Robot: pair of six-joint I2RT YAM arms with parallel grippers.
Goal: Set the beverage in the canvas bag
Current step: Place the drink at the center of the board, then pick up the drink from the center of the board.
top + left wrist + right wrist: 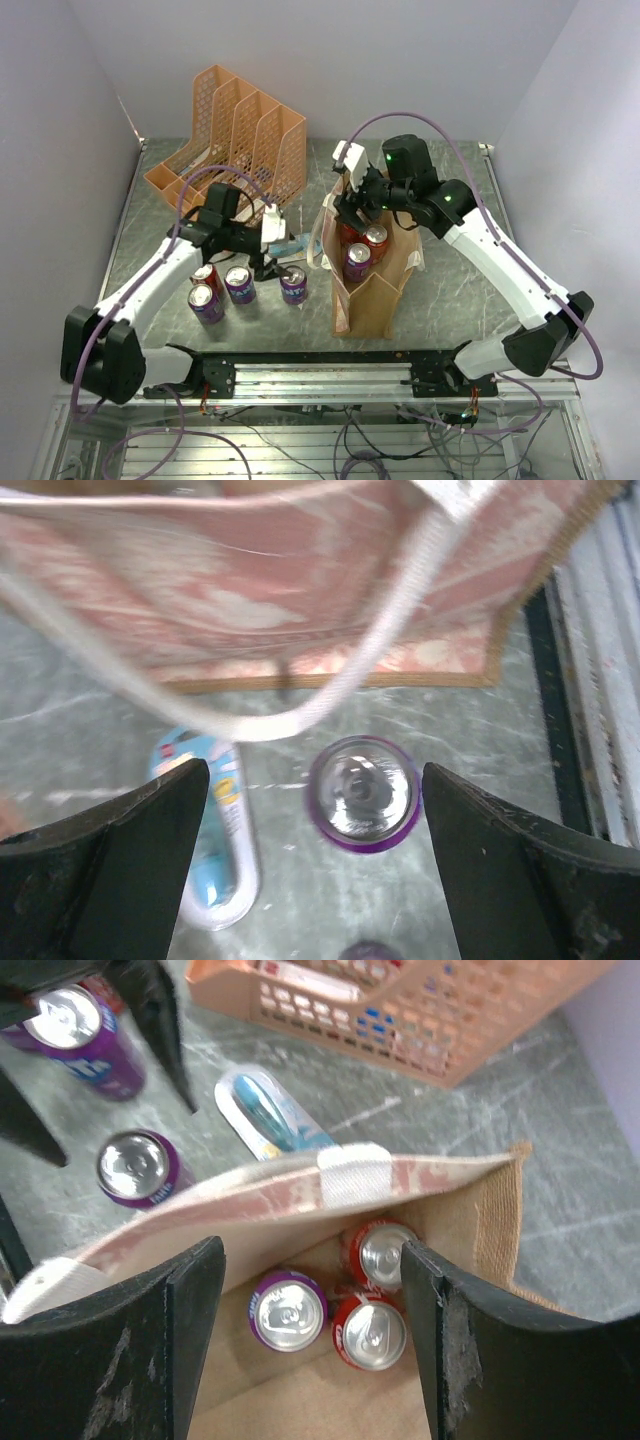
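Tan-brown canvas tote bag point(366, 300), three drink cans point(368, 1332) inside. Left gripper point(312, 780) released over purple aluminium can point(362, 793); right gripper point(312, 1250) released.

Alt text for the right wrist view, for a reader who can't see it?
The right hand, fingers apart and empty, looks down into the canvas bag, which holds three upright cans: one purple can and two red cans. Beyond the bag, on the grey table, are two purple cans, a blue item in a blister pack and an orange mesh organiser.
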